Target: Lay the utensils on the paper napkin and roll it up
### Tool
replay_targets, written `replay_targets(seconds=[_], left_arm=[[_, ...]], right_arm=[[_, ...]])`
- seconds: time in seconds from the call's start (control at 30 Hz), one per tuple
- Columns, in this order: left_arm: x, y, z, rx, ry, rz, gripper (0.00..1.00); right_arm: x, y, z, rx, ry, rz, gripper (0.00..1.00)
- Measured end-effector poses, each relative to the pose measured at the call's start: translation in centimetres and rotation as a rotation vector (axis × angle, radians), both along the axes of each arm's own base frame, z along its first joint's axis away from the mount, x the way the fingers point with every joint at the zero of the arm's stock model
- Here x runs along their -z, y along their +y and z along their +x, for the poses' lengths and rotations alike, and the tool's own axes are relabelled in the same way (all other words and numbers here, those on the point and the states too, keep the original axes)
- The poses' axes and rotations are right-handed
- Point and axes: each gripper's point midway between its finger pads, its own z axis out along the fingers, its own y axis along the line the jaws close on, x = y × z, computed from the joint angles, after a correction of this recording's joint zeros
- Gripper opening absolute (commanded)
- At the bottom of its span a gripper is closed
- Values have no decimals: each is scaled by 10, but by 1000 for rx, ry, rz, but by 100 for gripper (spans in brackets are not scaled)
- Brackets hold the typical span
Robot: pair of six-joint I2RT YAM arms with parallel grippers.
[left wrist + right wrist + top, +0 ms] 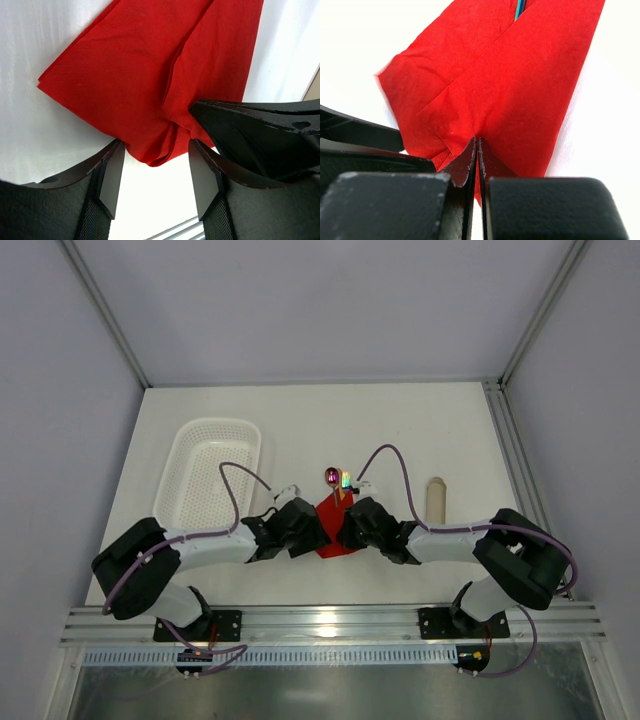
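Note:
The red paper napkin [334,532] lies folded over the utensils, between my two grippers. Only the utensils' heads stick out at its far end: a pink-purple spoon bowl [331,476] and yellow-green tines [345,480]. In the right wrist view a teal sliver of a utensil [519,9] shows in the napkin's [520,85] fold. My right gripper [478,144] is shut, pinching the napkin's near edge. My left gripper [155,149] is open, with the napkin's [130,75] bunched near corner lying between its fingertips. The right gripper's finger [260,130] crosses just to their right.
A white perforated basket [190,502] stands at the left. A beige oblong tray [435,498] lies to the right of the napkin. Both arms meet near the table's middle, close to the front rail [330,620].

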Motion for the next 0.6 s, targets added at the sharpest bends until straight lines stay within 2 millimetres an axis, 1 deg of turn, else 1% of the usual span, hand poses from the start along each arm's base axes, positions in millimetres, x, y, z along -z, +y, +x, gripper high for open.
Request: replay_targets(seconds=[0.17, 0.27, 0.5, 0.6], left_arm=[[0, -5, -6, -11, 19, 1, 58], [0, -7, -5, -20, 18, -3, 58], [-10, -17, 8, -24, -49, -46, 57], [-9, -20, 12, -22, -68, -50, 56]], right_arm=[[0, 0, 0, 1, 0, 0, 4], [0, 0, 0, 0, 0, 1, 4], [0, 1, -1, -5, -3, 12, 4], [0, 2, -1, -7, -5, 18, 4]])
